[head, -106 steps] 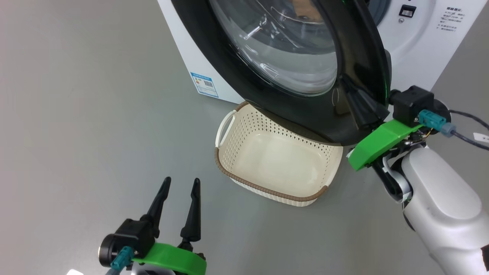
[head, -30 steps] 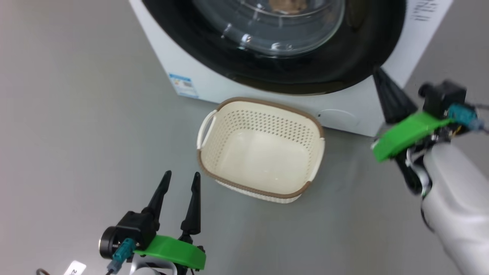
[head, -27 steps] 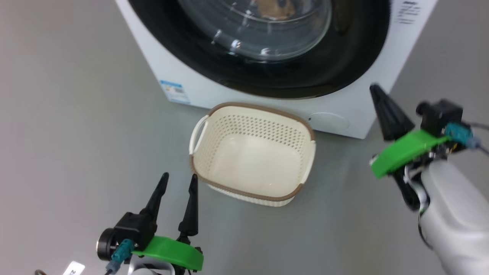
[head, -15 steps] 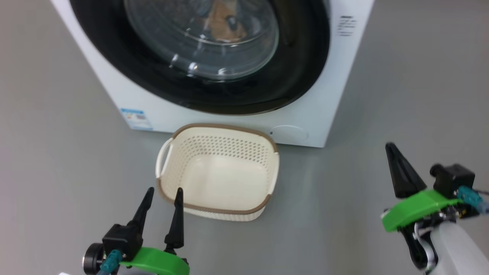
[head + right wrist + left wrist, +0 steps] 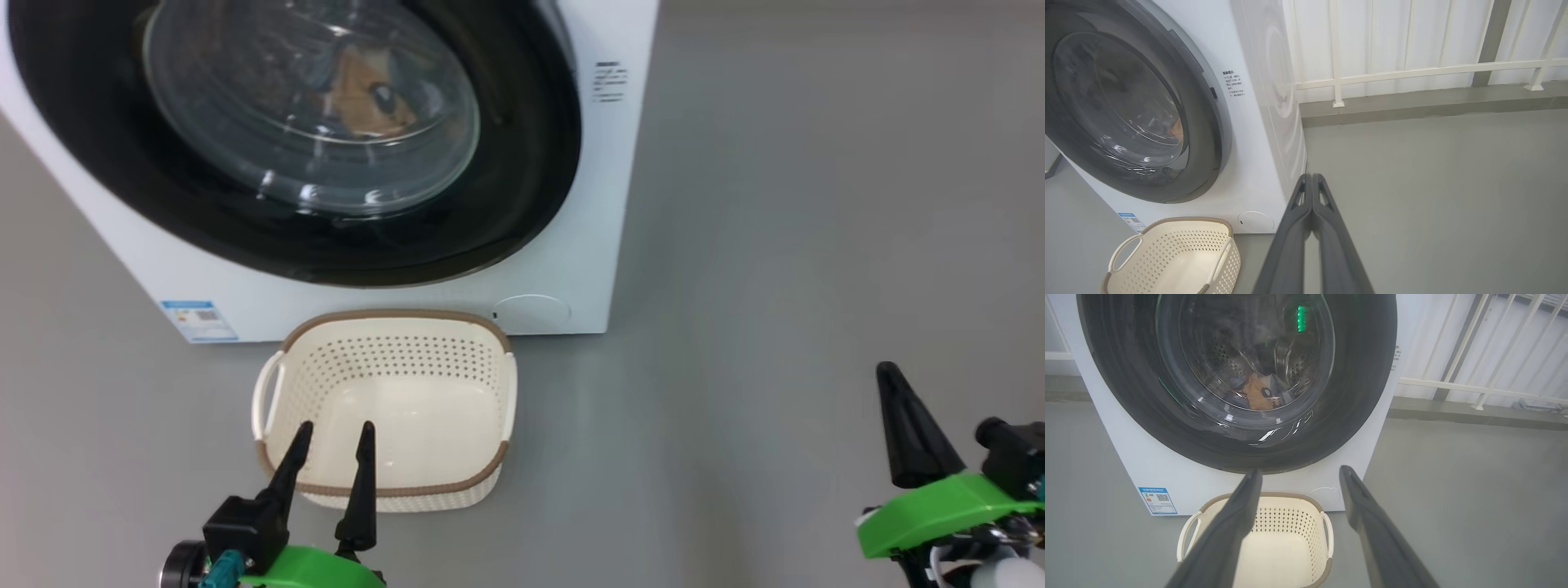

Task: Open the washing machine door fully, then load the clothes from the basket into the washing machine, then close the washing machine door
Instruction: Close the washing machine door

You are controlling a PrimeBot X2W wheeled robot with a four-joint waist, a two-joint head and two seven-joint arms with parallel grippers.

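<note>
The washing machine [image 5: 608,204] stands at the upper left, and the washing machine door [image 5: 522,163] lies flat against its front. Behind the glass window the clothes [image 5: 359,94] show as an orange and blue bundle in the drum; the left wrist view shows the clothes [image 5: 1257,392] too. The basket [image 5: 392,316] sits on the floor below the door with nothing in it. My left gripper [image 5: 335,433] hovers open over the basket's near rim. My right gripper [image 5: 890,384] is shut and empty, low at the right, well away from the machine.
A blue label sticker [image 5: 198,318] and a round lower cover [image 5: 531,313] mark the machine's front base. White railing [image 5: 1412,73] and a raised kerb run behind the machine. Grey floor [image 5: 775,286] stretches to the right.
The door, ajar a few seconds ago, now lies shut. My right gripper has come away from the door edge and dropped low right. The head camera has shifted, moving the whole picture.
</note>
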